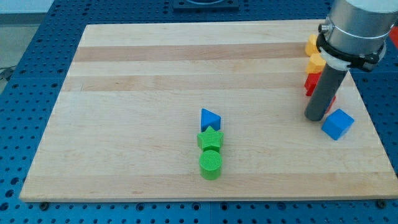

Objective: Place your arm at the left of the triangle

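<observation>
On the wooden tabletop point(137, 87), the blue triangle point(209, 118) sits near the middle, touching the green star point(210, 139) just below it; the green cylinder point(211, 165) follows at the view's bottom of that column. My tip point(314, 116) rests far off at the view's right, well apart from the triangle, just beside the blue cube point(337, 124). Behind the rod stand red blocks point(311, 82) and yellow blocks point(314, 55), shapes unclear. No gripper shows; the arm ends in a rod.
</observation>
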You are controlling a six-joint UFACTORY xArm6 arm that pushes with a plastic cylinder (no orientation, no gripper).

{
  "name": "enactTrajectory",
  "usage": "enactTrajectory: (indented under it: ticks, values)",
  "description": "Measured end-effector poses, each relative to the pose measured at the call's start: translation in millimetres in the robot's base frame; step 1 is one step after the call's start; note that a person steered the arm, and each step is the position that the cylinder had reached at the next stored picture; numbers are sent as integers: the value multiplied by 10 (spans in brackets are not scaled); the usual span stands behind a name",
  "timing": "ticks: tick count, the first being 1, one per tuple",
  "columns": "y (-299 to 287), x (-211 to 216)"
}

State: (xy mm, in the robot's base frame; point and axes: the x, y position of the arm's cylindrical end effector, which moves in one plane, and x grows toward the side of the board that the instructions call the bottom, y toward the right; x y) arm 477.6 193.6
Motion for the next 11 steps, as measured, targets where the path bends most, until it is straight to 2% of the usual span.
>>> enactTrajectory:
  ticks: [1,2,4,5,7,9,10,11]
  values:
    - [-24,0]
    - [-533,-33]
    - [-1513,-739]
    - [-1587,-739]
    - [-2302,-631]
    - [-2758,-188]
    - [-2680,97]
    - [-2667,135]
